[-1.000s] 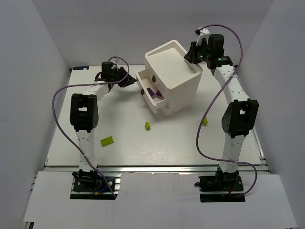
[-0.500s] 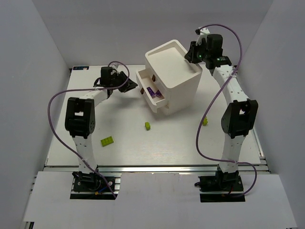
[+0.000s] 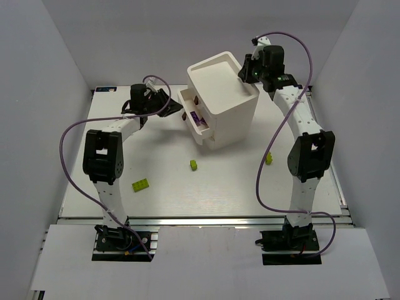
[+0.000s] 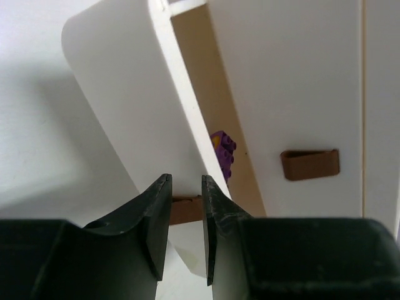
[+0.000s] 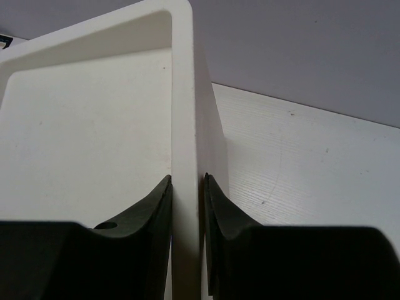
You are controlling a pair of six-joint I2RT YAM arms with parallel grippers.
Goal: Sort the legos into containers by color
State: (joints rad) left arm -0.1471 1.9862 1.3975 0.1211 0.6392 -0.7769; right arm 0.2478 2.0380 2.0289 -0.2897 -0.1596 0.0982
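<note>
Possibly the left gripper [image 4: 185,182], part open near a drawer's knob [image 4: 185,210], could slip off or drag the cabinet [image 3: 226,94] if its pull runs askew, though the right gripper [image 5: 186,187] pinches the cabinet's rim [image 5: 181,94] to steady it. A purple lego [image 4: 223,150] lies in the open drawer [image 4: 125,100] just beyond the left gripper, while three lime legos [image 3: 194,165] sit on the surface [image 3: 219,194], well away from both grippers.

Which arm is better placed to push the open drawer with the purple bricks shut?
Left. The left fingers are near the knob of that drawer; the right fingers pinch the cabinet at its top rim, probably steadying it.
</note>
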